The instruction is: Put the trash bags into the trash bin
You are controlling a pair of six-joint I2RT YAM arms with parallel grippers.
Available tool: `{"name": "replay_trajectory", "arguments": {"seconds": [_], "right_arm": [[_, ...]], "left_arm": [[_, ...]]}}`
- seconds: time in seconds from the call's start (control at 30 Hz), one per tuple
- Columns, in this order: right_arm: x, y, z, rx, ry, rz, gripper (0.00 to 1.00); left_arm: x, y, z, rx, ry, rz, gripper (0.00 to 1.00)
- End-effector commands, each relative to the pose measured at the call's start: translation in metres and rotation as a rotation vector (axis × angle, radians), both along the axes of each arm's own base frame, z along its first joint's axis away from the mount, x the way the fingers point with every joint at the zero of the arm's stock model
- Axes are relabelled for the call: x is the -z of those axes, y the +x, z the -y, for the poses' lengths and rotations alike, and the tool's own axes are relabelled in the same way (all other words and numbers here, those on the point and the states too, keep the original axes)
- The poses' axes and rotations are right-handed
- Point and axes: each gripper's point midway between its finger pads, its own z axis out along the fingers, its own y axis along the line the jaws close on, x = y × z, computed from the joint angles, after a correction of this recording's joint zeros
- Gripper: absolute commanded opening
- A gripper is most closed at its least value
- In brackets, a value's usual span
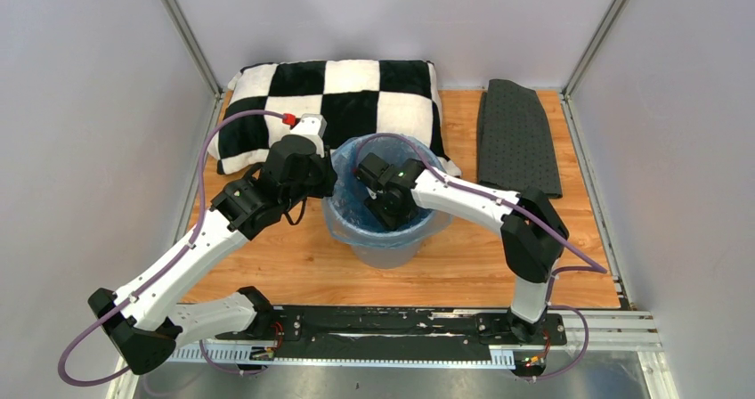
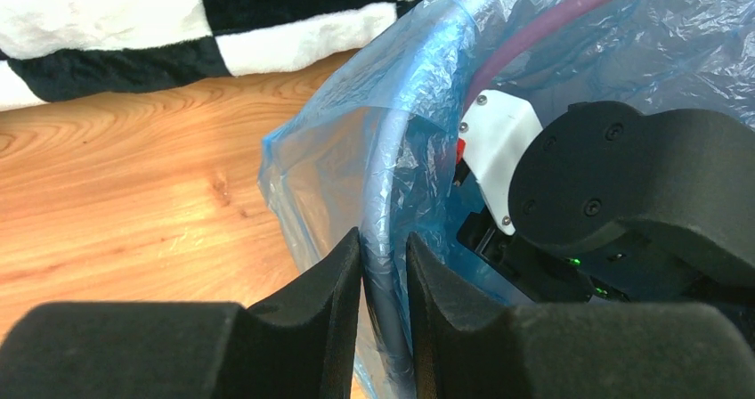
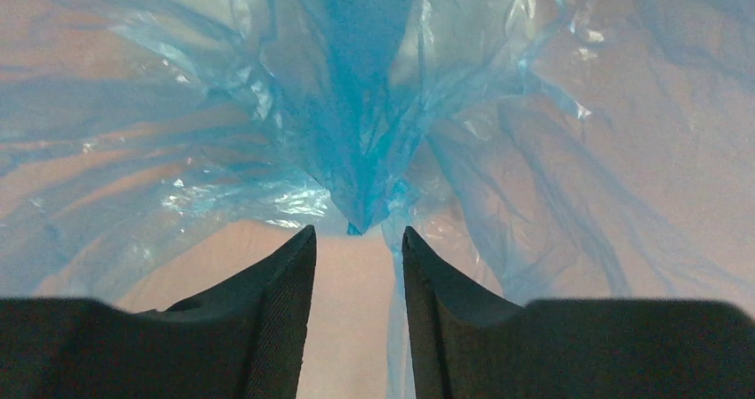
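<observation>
Top external: bag (image 1: 345, 163) sits in bin (image 1: 392, 255) at mid-bench (image 1: 267, 270), opened out as a liner. Its mouth is folded over the rim on the sides that show, and some film spills down the outer wall on the left. Pillow (image 1: 356, 87) lies just behind the bin.

Left fingers (image 2: 352, 270) are clenched on the left rim, pinching the film against it. Right fingers (image 3: 298, 270) are deep inside the bag, spread apart and gripping nothing. A thin strand of film hangs along one inner face, maybe snagged; hard to tell.

Risks:
- If that strand is caught, lifting the right arm out would drag the liner up and pull its edge off the rim.
- The film is very thin, so a sideways tug from the left fingers against the hard rim could tear it.
- The bin looks light and is held at one point only, so a pull there could slide or tip it.
- Purple cable (image 2: 552, 25) of the right arm arcs over the mouth and could hook the film as the arm moves.
- Once the left fingers let go, the folded edge may slip back inside.

Bag look: translucent light blue and crinkly, with glossy creases. It gathers to a darker blue point near the bottom, and the bin shows through it.
</observation>
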Motion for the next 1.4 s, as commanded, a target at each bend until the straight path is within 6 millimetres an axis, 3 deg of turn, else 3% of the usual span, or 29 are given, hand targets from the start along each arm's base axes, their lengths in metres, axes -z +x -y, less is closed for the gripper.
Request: {"name": "replay_trajectory", "arguments": {"seconds": [0.0, 0.27, 1.1, 1.37], "right_arm": [[0.0, 0.002, 0.0, -0.015, -0.015, -0.029, 0.41], [-0.023, 0.002, 0.003, -0.006, 0.009, 0.006, 0.41], [-0.067, 0.0, 0.008, -0.002, 0.067, 0.064, 0.4], [-0.091, -0.001, 0.006, -0.004, 0.123, 0.1, 0.4]], "left_arm": [[-0.004, -0.003, 0.001, 0.017, 0.012, 0.001, 0.27], [-0.003, -0.003, -0.001, 0.012, 0.015, 0.002, 0.28], [-0.004, -0.001, 0.0, 0.006, 0.013, 0.005, 0.28], [-0.014, -0.001, -0.002, -0.002, -0.001, 0.027, 0.34]]}}
